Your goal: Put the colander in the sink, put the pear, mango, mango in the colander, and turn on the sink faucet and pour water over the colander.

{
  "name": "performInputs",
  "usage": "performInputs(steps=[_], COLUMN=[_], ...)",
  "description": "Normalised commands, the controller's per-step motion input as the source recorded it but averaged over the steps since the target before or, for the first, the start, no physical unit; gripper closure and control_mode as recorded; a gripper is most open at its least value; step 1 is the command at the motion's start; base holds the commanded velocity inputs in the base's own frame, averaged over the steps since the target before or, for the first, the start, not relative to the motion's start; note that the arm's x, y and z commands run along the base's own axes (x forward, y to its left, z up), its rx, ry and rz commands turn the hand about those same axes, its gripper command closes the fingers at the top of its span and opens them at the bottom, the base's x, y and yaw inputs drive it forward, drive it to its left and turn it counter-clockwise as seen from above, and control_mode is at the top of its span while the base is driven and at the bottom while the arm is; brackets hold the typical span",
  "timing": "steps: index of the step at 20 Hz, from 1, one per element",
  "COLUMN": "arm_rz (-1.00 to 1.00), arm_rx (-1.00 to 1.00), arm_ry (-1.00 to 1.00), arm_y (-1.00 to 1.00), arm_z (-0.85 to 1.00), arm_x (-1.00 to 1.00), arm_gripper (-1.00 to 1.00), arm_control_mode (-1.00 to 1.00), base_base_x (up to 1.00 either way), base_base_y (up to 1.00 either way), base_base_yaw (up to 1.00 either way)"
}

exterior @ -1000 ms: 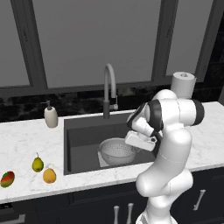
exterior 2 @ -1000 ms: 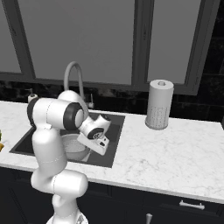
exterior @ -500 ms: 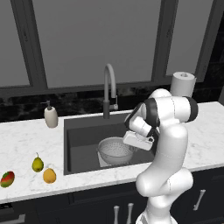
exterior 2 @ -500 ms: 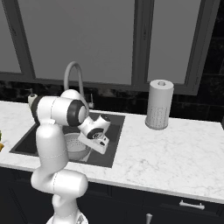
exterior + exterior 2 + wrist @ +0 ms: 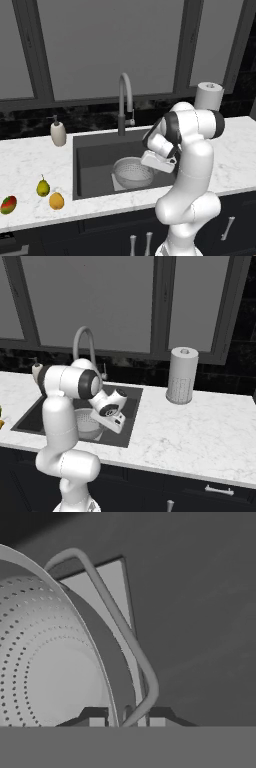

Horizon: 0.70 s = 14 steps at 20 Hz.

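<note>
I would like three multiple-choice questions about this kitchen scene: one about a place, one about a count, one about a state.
1. Where is the colander?
A. inside the sink
B. on the counter
C. beside the paper towel roll

2. How many fruits lie on the counter?
A. one
B. two
C. three

3. What is the state of the sink faucet?
A. running
B. no stream visible
C. lying flat

Answers:
1 A, it sits on the basin floor.
2 C, the pear, the mango and the round orange fruit.
3 B, no blue stream falls from the spout.
</note>
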Motion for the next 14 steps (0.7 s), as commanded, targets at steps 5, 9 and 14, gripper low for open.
performInputs(steps=[5, 9, 14], arm_rz=[-0.03, -0.05, -0.02], arm_rx=[0.00, 0.00, 0.00], arm_ry=[0.00, 0.00, -0.04], arm_y=[0.05, 0.12, 0.07], arm_z=[-0.04, 0.02, 0.18], arm_x=[0.00, 0.00, -0.13], arm_gripper=[1.00, -1.00, -1.00], arm_control_mode=[-1.00, -1.00, -1.00], base_base_x=[0.00, 0.00, 0.00], base_base_y=[0.00, 0.00, 0.00], base_base_yaw=[0.00, 0.00, 0.00])
